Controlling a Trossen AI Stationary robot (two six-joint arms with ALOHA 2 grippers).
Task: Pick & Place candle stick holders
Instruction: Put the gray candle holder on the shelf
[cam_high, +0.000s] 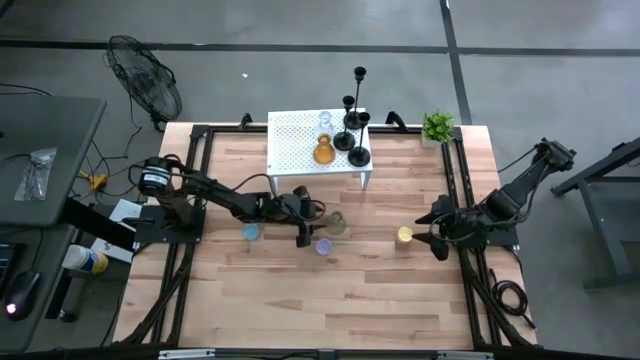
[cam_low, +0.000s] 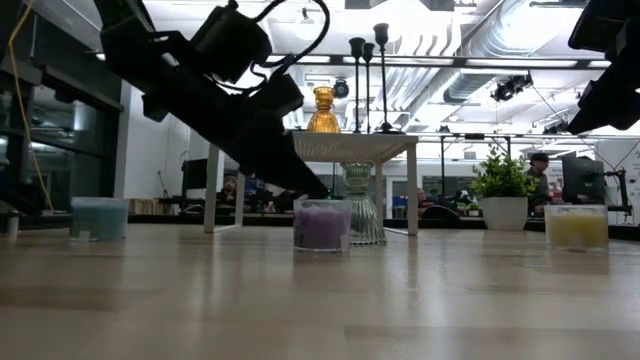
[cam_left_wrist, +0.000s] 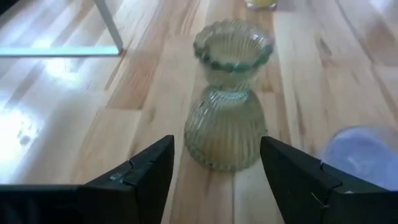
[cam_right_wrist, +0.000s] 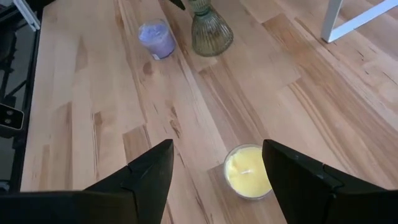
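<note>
1. The ribbed, pale green glass candle holder with a scalloped rim (cam_left_wrist: 228, 99) stands upright on the wooden table (cam_high: 330, 300), just in front of the white perforated stand (cam_high: 300, 150) that already carries the amber glass holder (cam_high: 323, 152) and the slim black candlesticks (cam_high: 352, 125).
2. I judge the step in hand to be either the approach to this green holder or the let-go after setting it down; I cannot tell which.
3. My left claw (cam_left_wrist: 216, 171) sits right at the holder, fingers apart, one on each side of its lower bulb with a gap showing, so it holds nothing.
4. If this is a pick, the next move calls for easing forward, closing on the narrow waist and lifting straight up, mindful of the lilac candle jar (cam_high: 324, 246) just beside it.
5. My right claw (cam_right_wrist: 216, 180) hovers with fingers apart over the yellow candle jar (cam_right_wrist: 247, 171), not touching it.
6. A blue candle jar (cam_high: 250, 232) stands near the left arm, apart.
</note>
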